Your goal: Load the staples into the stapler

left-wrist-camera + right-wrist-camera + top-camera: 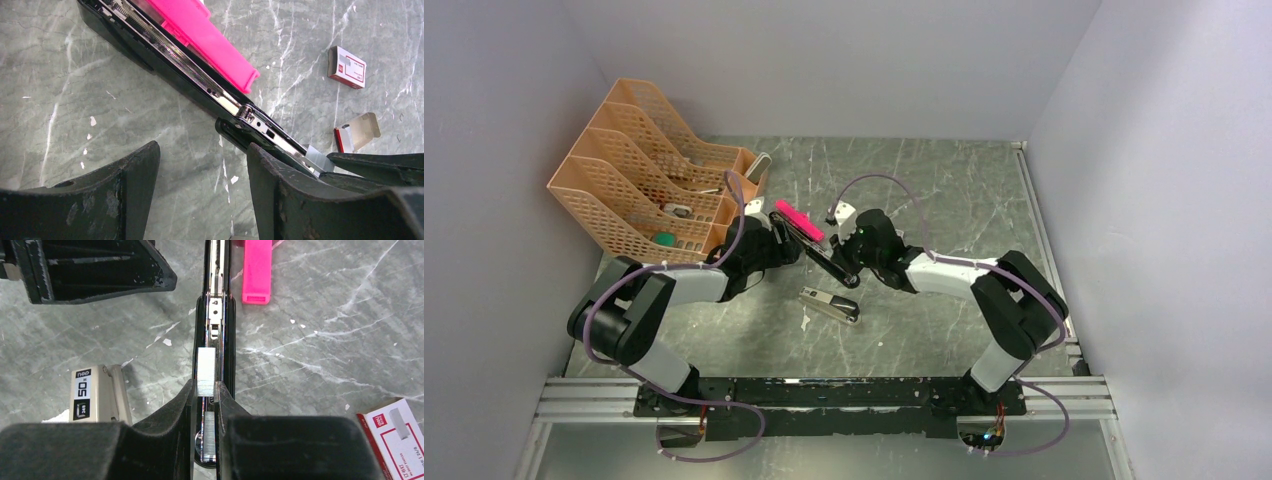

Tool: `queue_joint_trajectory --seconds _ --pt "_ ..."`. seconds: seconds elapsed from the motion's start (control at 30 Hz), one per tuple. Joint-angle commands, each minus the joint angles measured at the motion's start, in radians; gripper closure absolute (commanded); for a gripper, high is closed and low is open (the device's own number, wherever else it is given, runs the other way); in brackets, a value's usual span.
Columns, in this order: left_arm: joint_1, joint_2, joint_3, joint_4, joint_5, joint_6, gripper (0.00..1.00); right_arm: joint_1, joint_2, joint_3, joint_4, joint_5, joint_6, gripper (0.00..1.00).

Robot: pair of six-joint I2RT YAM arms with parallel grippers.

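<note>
Right jaws, nearly closed, pinch the staples (206, 371) over the open stapler (216, 310), tabletop (944, 190) centre; arm stretched toward 10 o'clock. Left jaws gape empty beside it, arm reaching toward 2 o'clock.

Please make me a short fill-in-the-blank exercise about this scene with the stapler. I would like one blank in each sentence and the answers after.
1. The right claw holds a strip of ___ over the stapler.
2. The plastic piece is ___ in colour.
3. The white box bears ___ print.
4. The left claw is not shut but ___.

Missing words: staples; pink; red; open.
</note>
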Motion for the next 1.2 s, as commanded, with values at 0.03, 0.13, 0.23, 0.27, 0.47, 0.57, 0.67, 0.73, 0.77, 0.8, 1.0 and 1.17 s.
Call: queue_joint_trajectory --seconds 0.03,0.13,0.23,0.27,0.47,0.57,0.67,0.73,0.77,0.8,1.0,1.17 --pt "-0.008 -0.021 -0.005 0.035 -0.026 0.016 0.31 0.002 0.023 0.032 -0.026 -0.009 -0.006 1.00" --pt "-0.009 -0.021 -0.005 0.036 -0.026 0.016 0.31 0.003 0.028 0.035 -0.030 0.001 -0.005 1.00" --pt "-0.010 -0.023 -0.005 0.036 -0.025 0.017 0.31 0.003 0.025 0.033 -0.029 0.014 -0.002 1.00" --pt "-0.010 -0.023 -0.005 0.035 -0.026 0.016 0.31 0.003 0.025 0.034 -0.031 0.017 0.000 1.00" --pt "-0.012 -0.024 -0.005 0.033 -0.027 0.018 0.31 0.003 0.034 0.040 -0.043 0.018 0.001 1.00" --pt "-0.013 -0.026 -0.003 0.031 -0.028 0.019 0.31 0.004 0.039 0.042 -0.047 0.021 0.002 1.00" --pt "-0.014 -0.026 -0.003 0.029 -0.030 0.018 0.31 0.004 0.042 0.044 -0.055 0.028 0.002 1.00" --pt "-0.016 -0.026 -0.003 0.029 -0.030 0.021 0.31 0.003 0.045 0.047 -0.060 0.029 0.002 1.00" --pt "-0.016 -0.026 -0.002 0.027 -0.030 0.021 0.31 0.003 0.047 0.047 -0.062 0.029 0.002 1.00" --pt "-0.017 -0.026 -0.002 0.028 -0.030 0.021 0.31 0.003 0.047 0.048 -0.064 0.026 0.003 1.00" --pt "-0.018 -0.026 -0.002 0.028 -0.031 0.021 0.31 0.007 0.047 0.050 -0.081 0.035 0.004 1.00" --pt "-0.020 -0.026 -0.003 0.029 -0.032 0.021 0.31 0.013 0.051 0.055 -0.098 0.042 0.012 1.00"
